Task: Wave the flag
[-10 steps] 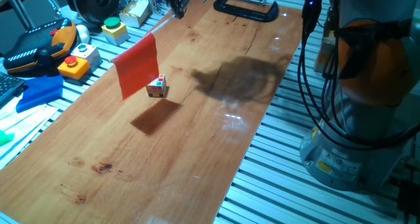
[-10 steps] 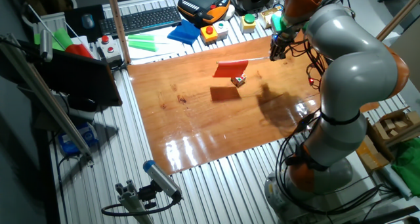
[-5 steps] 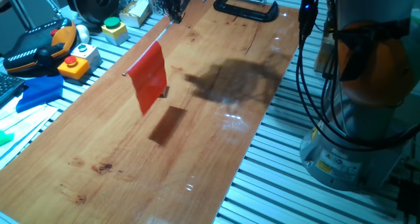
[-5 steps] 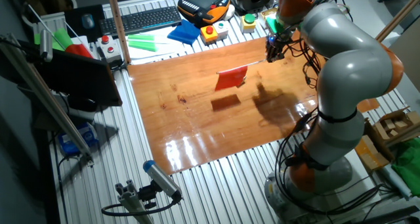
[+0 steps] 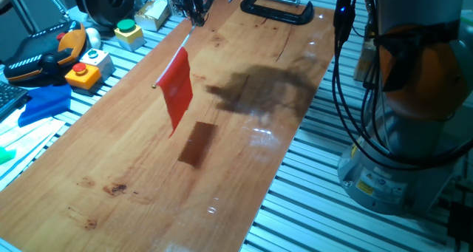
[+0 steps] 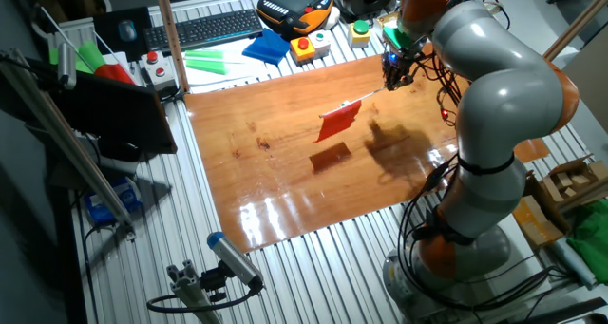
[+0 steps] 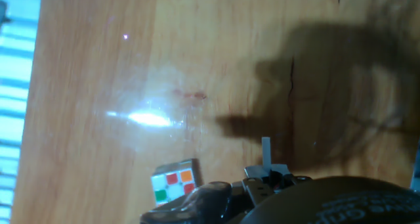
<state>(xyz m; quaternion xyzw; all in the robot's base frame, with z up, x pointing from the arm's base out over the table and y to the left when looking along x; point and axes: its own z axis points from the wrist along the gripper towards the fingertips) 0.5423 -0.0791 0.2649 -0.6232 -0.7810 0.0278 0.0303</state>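
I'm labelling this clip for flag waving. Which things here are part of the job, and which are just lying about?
Part of the job:
flag, held up off the table
gripper, holding its stick

Just lying about:
puzzle cube
black clamp
blue cloth
button boxes
keyboard

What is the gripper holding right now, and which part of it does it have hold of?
The gripper holds the flag by the far end of its thin white stick; the red cloth hangs in the air above the wooden table, clear of the fingers.
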